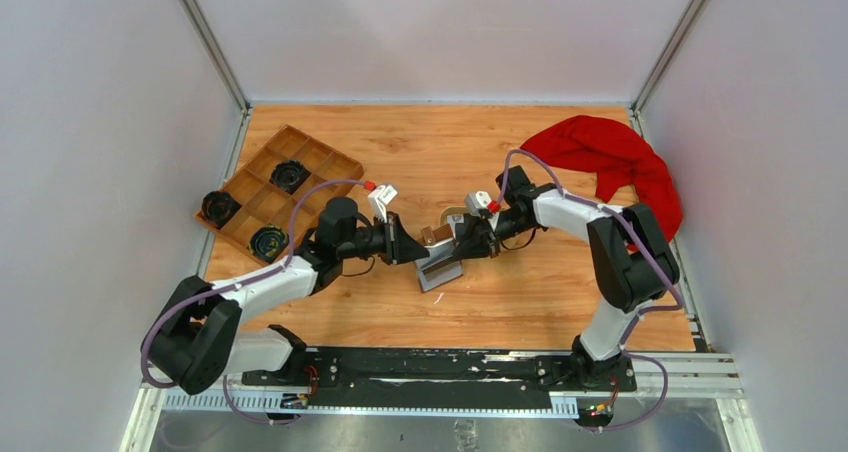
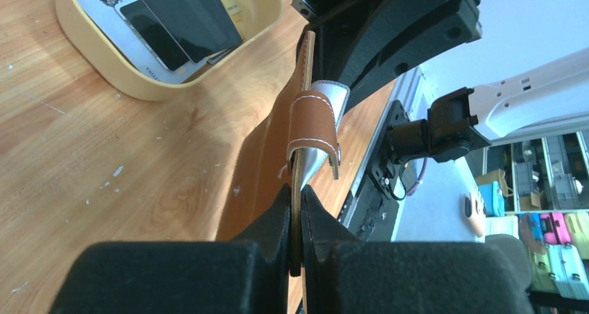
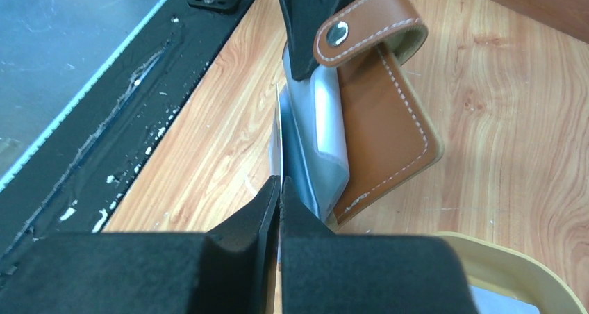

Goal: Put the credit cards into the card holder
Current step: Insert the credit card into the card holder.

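The brown card holder (image 1: 433, 238) is held open above the table, grey pockets (image 3: 326, 140) facing the right gripper. My left gripper (image 2: 295, 192) is shut on the edge of its leather flap (image 2: 278, 147); in the top view this gripper (image 1: 408, 242) is left of the holder. My right gripper (image 3: 280, 182) is shut on a thin whitish credit card (image 3: 278, 130), seen edge-on against the grey pockets; I cannot tell whether it is inside one. In the top view the right gripper (image 1: 462, 247) is right of the holder. More credit cards, black (image 2: 187, 12) and whitish, lie in the tan dish (image 2: 125, 78).
The tan dish (image 1: 455, 214) sits just behind the grippers. A wooden compartment tray (image 1: 262, 204) with black round items stands at the left. A red cloth (image 1: 610, 157) lies at the back right. A black rail (image 1: 400, 367) runs along the near edge.
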`<control>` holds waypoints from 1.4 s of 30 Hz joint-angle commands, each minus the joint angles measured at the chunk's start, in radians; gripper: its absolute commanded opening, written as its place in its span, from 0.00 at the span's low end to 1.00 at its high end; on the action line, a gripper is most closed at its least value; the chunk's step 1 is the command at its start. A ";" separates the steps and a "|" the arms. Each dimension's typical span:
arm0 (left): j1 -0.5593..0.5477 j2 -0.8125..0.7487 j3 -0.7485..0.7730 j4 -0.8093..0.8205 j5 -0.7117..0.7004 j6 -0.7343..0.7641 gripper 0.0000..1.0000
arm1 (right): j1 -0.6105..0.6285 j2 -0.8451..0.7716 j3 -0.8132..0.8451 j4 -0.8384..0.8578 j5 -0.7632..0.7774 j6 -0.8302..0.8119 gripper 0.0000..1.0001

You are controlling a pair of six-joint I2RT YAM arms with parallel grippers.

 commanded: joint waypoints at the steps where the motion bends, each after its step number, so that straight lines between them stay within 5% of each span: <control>1: 0.013 0.013 -0.003 0.033 0.049 0.031 0.00 | 0.017 0.063 0.014 -0.074 -0.016 -0.190 0.01; 7: 0.014 0.036 -0.004 0.033 0.085 0.041 0.00 | 0.030 0.127 0.064 -0.235 -0.058 -0.403 0.00; 19: 0.045 0.066 -0.023 0.033 0.060 0.078 0.00 | 0.064 0.212 0.149 -0.226 0.046 -0.302 0.00; 22: 0.051 0.077 -0.030 0.033 0.062 0.085 0.00 | 0.071 0.201 0.115 -0.108 0.078 -0.169 0.00; 27: 0.062 0.076 -0.051 0.037 0.067 0.090 0.00 | 0.098 0.140 -0.037 0.348 0.174 0.200 0.02; 33: 0.077 0.066 -0.068 0.040 0.069 0.095 0.00 | 0.099 0.160 -0.035 0.339 0.150 0.207 0.03; 42: 0.079 0.072 -0.077 0.040 0.078 0.108 0.00 | 0.100 0.184 0.062 0.203 0.153 0.246 0.37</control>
